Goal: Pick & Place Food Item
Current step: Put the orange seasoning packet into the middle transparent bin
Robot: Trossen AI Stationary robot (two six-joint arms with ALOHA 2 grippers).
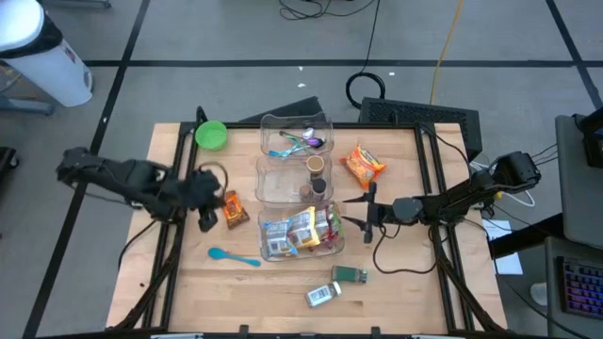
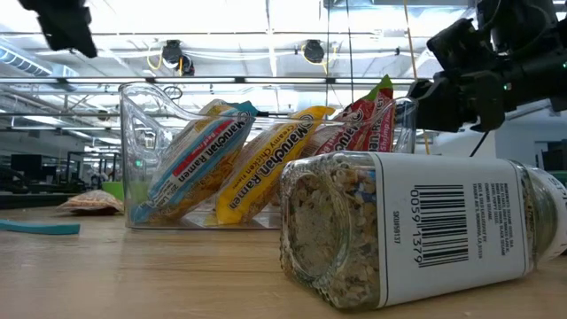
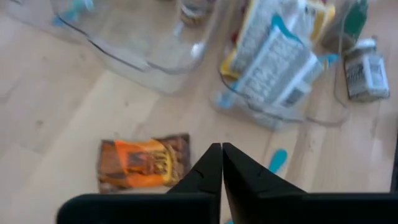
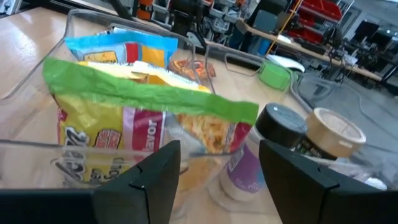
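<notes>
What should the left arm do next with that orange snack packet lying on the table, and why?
Probably open its fingers and drop toward the orange packet. The left gripper hovers just beside it with fingers pressed shut and holding nothing, and the packet lies flat on the table, outside the clear bins.

Three clear bins point(image 1: 295, 127) stand in a row. Three ramen packets point(image 1: 301, 229) fill the nearest bin. Two snack packets lie loose: one orange-brown point(image 1: 234, 209), one orange-red point(image 1: 363, 164). Two jars point(image 1: 323, 294) lie on their sides. One green bowl point(image 1: 211, 135), one blue spoon point(image 1: 233, 256).
</notes>
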